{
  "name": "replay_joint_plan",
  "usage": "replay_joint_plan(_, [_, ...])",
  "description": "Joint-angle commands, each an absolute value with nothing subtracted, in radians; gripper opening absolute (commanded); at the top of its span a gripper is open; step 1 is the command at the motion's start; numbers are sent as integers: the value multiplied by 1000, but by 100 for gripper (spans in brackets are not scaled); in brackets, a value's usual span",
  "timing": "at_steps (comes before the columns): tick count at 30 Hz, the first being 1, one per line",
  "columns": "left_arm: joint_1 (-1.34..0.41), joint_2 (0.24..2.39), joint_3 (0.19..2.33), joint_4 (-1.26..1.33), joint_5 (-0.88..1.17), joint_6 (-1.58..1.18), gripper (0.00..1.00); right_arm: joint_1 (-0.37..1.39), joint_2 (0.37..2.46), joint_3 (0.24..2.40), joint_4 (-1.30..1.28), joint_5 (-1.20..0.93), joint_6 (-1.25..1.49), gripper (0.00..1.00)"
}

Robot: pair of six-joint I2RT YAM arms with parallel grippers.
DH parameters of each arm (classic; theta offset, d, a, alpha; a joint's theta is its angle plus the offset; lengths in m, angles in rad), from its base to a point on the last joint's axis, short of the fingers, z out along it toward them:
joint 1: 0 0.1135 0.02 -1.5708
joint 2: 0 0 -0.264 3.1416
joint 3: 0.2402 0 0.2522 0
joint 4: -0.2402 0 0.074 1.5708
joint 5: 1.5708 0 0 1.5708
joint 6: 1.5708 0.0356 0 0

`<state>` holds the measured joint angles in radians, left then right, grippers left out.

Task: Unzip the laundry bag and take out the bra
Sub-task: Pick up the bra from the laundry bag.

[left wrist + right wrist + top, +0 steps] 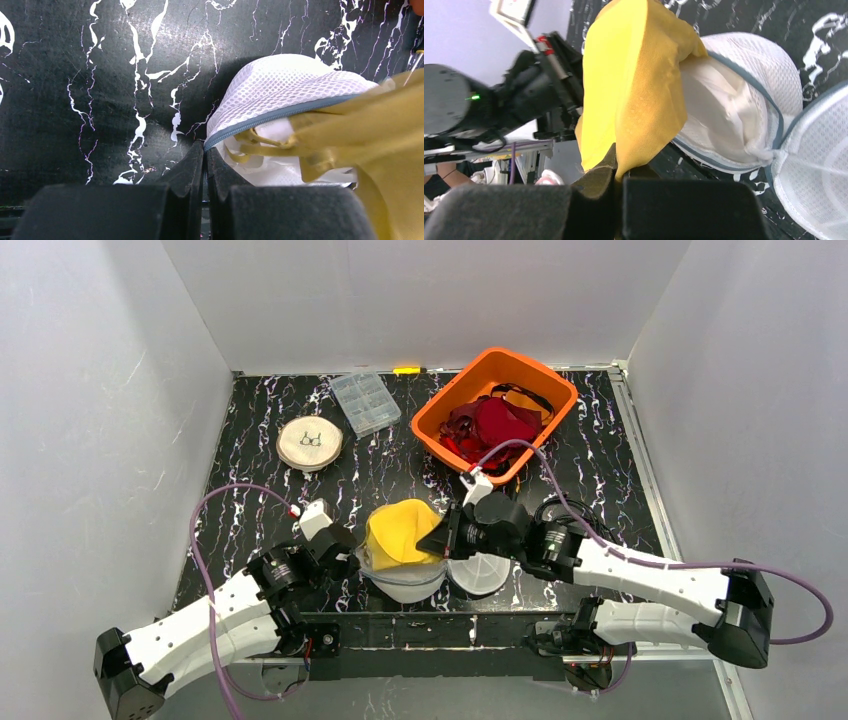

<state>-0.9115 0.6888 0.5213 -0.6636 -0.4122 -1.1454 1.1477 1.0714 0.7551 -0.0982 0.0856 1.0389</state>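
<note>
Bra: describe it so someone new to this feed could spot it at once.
On the black marbled table, look at the middle of the near edge, where a white mesh laundry bag lies open. The bra rises out of it, pinched by the right tool. Its bright yellow sets it apart from the red garments in the orange bin.

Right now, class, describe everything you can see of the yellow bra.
The yellow bra is a soft, matte, finely woven fabric piece, its cup folded and crumpled. It stands half out of the open white mesh laundry bag, rising above the bag's grey zipper, near the front of the black marbled table. Thin yellow straps loop inside the bag's mouth. The right claw is shut on the bra's lower edge.
</note>
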Motion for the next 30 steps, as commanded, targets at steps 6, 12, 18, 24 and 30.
replay_joint_plan(6, [-907,690,526,-708,-467,-1138,0,1150,1000,903,-183,103,880,1])
replay_joint_plan(12, [-908,696,537,-712,-468,-1127,0,1150,984,1067,-305,138,738,1])
replay_joint_plan(18, [-908,692,559,-720,-443,-1109,7,1149,998,1181,-393,154,670,1])
replay_joint_plan(24, [-907,652,560,-732,-433,-1107,17,1148,979,1168,-371,143,667,1])
replay_joint_plan(30, [-907,600,581,-758,-427,-1089,48,1148,944,1193,-390,239,606,1])
